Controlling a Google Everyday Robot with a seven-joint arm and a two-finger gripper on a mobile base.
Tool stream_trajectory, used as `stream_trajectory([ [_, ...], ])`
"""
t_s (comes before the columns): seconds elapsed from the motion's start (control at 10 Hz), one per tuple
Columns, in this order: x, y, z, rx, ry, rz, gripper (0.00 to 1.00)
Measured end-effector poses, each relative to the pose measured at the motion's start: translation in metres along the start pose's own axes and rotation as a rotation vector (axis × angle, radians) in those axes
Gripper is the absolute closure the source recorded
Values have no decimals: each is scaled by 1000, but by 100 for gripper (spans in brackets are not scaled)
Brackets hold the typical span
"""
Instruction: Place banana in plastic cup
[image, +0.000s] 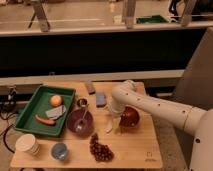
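Camera view shows the banana (109, 127) just below the middle of the frame. It is on the wooden table (140, 152), below the two pale shapes of the gripper's fingers. It lies between the purple bowl (79, 121) on its left and the red-brown bowl (131, 117) on its right.

The gripper (114, 119) is directly over it, at the end of the white arm that bends in from the right. I cannot tell whether the gripper is spread, closed, or already holding the fruit.

The plastic cup (59, 151) stands well apart at the lower left, near the cream paper cup (27, 145). The dark grape bunch (100, 150) lies between the cup and the banana.

The main risk is probably a weak hold on a smooth, curved fruit, which could let it slip during the carry. The path to the cup also passes close to the purple bowl and the grapes, so a low carry could knock either. The cup looks small and light. An off-centre release could tip it or leave the banana on the rim.
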Motion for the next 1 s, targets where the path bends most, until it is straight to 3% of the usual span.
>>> stream_trajectory([
  [1.0,24,11,25,-58,18,-19,20],
])
